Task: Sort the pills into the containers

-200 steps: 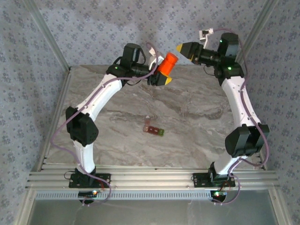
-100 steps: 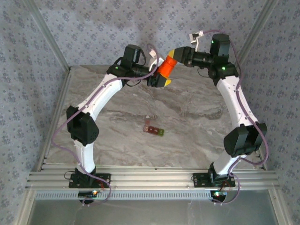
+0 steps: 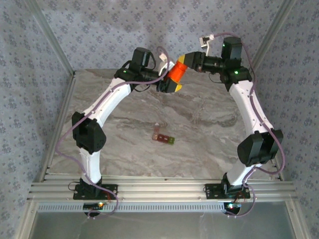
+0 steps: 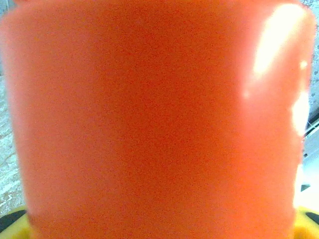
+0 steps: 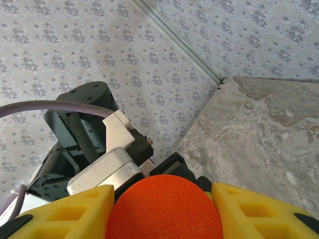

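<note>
orange bottle (image 3: 176, 71), tilted above the table's (image 3: 124, 144) twelve o'clock edge, sits clamped in the left gripper (image 3: 172, 80), the right gripper's (image 3: 185, 60) yellow fingers (image 5: 249, 214) pressed on its cap (image 5: 162, 209); the containers (image 3: 163, 138) lie at six o'clock from it, mid-table.

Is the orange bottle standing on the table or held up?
Held up: the bottle tilts in the left gripper, right gripper closed around its top.

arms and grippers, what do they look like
The left arm and right arm match: white links, black joint housings, a lilac cable looped along each. The left gripper and right gripper are black with blocky yellow fingers.
</note>
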Robot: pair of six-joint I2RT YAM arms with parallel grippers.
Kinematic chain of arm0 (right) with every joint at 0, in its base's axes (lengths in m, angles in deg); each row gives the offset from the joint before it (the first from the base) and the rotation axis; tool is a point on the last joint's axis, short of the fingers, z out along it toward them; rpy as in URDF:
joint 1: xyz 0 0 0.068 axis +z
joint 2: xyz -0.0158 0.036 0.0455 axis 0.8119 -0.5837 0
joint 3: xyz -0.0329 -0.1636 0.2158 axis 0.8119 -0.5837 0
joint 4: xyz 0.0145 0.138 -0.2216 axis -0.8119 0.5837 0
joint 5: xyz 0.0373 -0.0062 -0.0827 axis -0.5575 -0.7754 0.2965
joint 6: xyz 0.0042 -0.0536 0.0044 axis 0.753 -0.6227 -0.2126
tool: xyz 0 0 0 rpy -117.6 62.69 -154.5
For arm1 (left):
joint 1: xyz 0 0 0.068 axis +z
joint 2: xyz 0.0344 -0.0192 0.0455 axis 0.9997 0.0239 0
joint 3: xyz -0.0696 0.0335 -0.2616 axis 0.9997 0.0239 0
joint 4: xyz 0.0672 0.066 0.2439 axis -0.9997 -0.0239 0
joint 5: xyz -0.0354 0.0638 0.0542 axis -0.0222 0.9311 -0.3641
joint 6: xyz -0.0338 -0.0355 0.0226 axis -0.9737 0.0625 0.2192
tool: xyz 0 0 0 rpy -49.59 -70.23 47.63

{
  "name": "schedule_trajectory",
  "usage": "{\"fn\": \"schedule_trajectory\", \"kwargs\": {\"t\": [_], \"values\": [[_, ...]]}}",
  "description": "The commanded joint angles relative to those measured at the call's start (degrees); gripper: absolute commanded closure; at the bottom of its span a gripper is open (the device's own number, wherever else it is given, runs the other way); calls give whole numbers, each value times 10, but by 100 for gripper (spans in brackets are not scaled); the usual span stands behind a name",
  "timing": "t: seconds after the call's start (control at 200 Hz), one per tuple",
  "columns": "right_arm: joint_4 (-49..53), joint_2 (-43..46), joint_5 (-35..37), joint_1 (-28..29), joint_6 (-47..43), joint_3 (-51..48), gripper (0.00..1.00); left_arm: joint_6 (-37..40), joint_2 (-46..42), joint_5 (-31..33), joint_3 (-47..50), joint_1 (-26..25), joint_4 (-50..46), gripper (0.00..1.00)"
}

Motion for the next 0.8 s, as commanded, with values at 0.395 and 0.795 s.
{"fn": "schedule_trajectory", "kwargs": {"t": [0.395, 0.795], "values": [[53, 70, 359, 166, 102, -101, 55, 19, 9, 75, -33, -4, 30, 100], [-24, 96, 281, 86, 135, -116, 25, 18, 7, 67, -29, 0, 31, 100]]}}
